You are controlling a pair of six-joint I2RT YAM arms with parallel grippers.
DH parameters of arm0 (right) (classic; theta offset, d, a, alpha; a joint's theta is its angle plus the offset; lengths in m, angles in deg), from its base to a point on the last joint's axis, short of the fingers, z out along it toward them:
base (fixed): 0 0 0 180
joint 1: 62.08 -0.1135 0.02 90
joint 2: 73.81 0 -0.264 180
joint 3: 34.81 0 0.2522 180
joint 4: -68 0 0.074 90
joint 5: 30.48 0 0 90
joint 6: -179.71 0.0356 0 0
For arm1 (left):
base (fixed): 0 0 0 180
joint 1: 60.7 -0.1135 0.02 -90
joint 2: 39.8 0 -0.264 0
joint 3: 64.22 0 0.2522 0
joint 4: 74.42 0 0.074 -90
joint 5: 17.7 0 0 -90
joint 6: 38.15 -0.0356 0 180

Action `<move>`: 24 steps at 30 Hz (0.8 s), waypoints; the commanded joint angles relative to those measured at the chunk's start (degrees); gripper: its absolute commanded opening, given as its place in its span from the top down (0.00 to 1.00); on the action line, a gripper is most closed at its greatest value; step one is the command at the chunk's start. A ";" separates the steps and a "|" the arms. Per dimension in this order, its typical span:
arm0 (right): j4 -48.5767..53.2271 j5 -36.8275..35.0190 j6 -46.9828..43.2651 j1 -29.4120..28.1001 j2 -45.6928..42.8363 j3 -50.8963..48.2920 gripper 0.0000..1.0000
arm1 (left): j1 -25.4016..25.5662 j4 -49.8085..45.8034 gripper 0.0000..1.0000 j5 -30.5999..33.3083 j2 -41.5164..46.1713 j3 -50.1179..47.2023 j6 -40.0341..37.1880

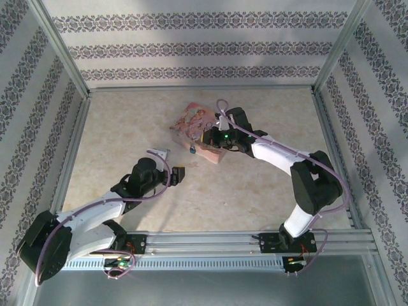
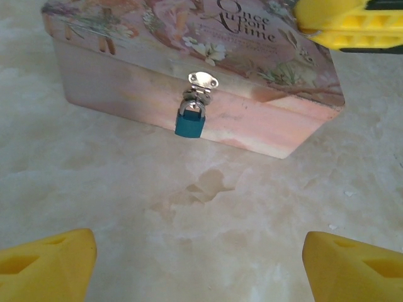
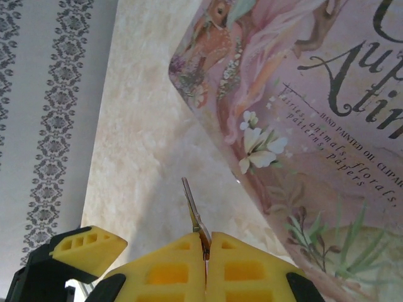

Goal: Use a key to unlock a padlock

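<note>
Small blue-bodied padlock [image 2: 189,123], silvery shackle, hangs from the front wall of the flat pink illustrated box [image 2: 126,94] on the pale marbled bench [image 2: 94,189]. Right hand [image 3: 206,244] clamped on a thin silvery key [image 3: 192,211] at the lid's edge; left hand [image 2: 200,267] spread apart, empty, facing the lock. Risks: pinched key twisting or slipping at the keyhole; unsteadied padlock swinging aside.

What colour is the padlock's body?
The padlock body is teal blue; the left wrist view shows it best.
</note>
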 commanded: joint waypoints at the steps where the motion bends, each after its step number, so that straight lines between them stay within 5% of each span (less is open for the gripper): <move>1: -1.33 -0.68 0.61 0.28 2.04 1.31 1.00 | -1.15 3.50 0.14 -2.55 -1.97 2.67 -3.20; 12: -1.22 -0.61 1.40 0.52 5.74 0.96 1.00 | -8.85 -1.88 0.12 -9.83 -5.47 6.10 -0.40; 24: 0.31 -0.82 0.36 0.63 6.83 0.12 1.00 | -16.77 7.11 0.14 -24.70 -16.54 7.03 0.49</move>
